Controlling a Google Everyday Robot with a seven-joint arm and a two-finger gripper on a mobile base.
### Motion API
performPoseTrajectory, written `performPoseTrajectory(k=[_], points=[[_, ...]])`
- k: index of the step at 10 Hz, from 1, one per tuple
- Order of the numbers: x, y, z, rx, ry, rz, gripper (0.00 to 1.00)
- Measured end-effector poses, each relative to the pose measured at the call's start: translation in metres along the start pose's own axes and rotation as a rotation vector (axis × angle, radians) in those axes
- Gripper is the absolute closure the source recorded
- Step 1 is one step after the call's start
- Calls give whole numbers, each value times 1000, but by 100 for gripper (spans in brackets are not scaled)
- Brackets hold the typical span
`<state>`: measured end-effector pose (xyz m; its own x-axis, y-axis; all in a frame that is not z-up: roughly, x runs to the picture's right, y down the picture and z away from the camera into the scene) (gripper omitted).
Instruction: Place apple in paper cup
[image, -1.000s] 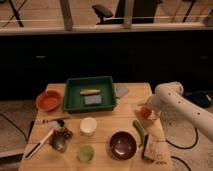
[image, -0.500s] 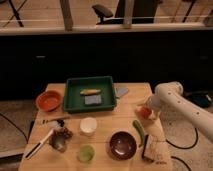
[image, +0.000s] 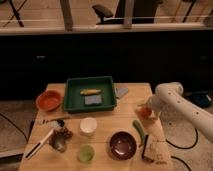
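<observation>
We note the gripper (image: 144, 107) at the right edge of the worktop (image: 107, 119), jaws apart, low at the apple (image: 145, 113); we cannot tell whether they touch it. The apple rests on the worktop, just beside one end of the cucumber (image: 138, 130). The paper cup (image: 88, 125) stands upright near the centre, well apart from the apple, near the green tray (image: 69, 95).

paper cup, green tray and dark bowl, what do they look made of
The paper cup looks like matte white paper: dull surface, no shine. The green tray is probably plastic: even colour, moulded rim. The dark bowl may be glazed ceramic or plastic: faint sheen, unclear. The pincer is at the apple near the right edge of the table.
</observation>
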<state>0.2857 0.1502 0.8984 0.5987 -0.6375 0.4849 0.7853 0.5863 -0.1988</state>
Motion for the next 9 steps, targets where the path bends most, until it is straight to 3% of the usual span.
performPoseTrajectory(k=[7, 9], points=[[2, 4, 3, -2, -13, -15, 25], [3, 5, 4, -3, -14, -18, 21]])
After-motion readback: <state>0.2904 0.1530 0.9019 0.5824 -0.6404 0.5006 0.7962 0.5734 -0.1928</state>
